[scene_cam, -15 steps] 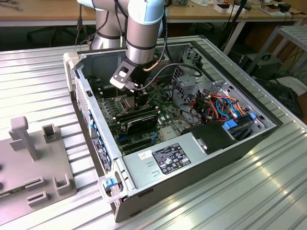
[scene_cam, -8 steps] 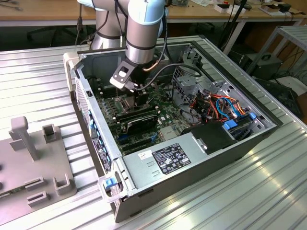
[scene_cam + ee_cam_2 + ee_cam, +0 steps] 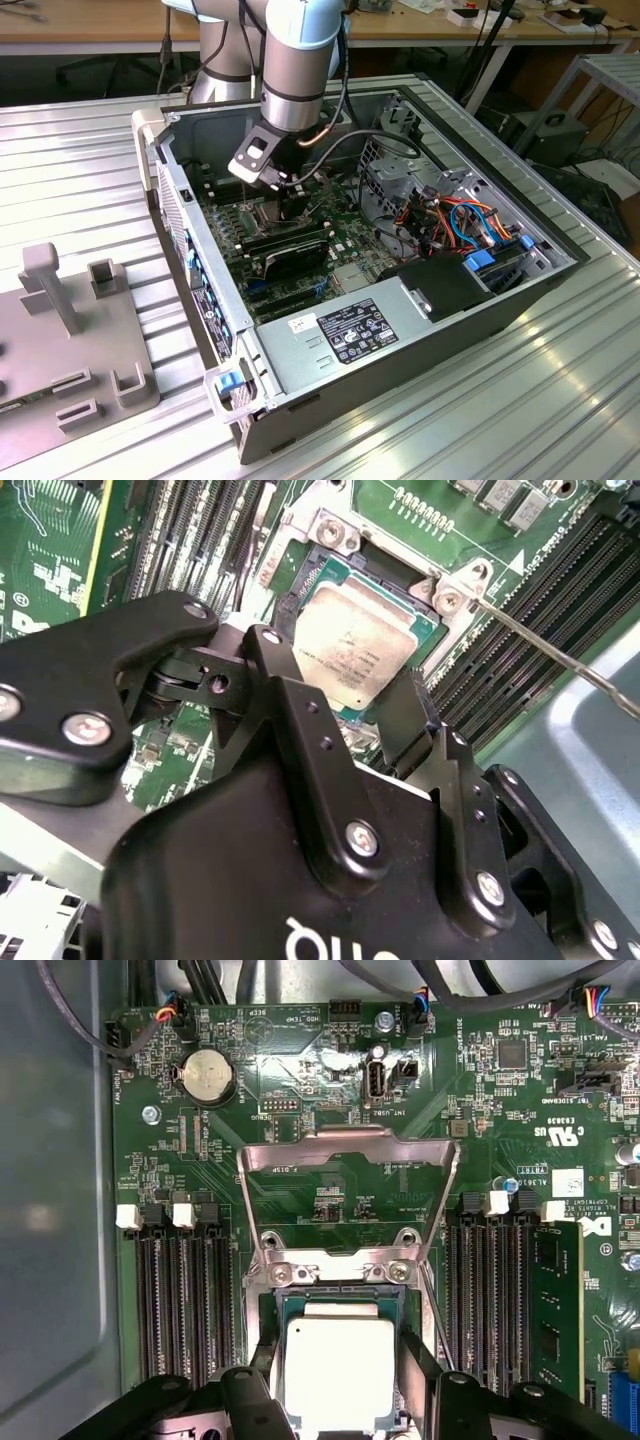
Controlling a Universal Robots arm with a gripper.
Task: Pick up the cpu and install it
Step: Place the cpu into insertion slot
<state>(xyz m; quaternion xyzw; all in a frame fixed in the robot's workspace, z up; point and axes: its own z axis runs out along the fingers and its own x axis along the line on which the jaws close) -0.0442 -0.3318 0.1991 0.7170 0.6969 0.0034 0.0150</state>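
The cpu (image 3: 340,1375), a small square chip with a silvery top (image 3: 355,645), lies in the open socket on the green motherboard (image 3: 300,1090). In both wrist views my gripper (image 3: 340,1365) straddles it, with one black finger (image 3: 262,1360) against each of two opposite edges, so the jaws are shut on the chip. The exterior view has the gripper (image 3: 290,205) reaching down into the open computer case (image 3: 400,330), over the board's middle.
The hinged socket frame (image 3: 345,1150) stands swung open beyond the cpu, its thin lever (image 3: 560,655) out to one side. Memory slots (image 3: 180,1290) flank the socket, one holding a module (image 3: 555,1300). A black card (image 3: 290,250), cables (image 3: 450,220) and the power supply (image 3: 350,335) crowd the case.
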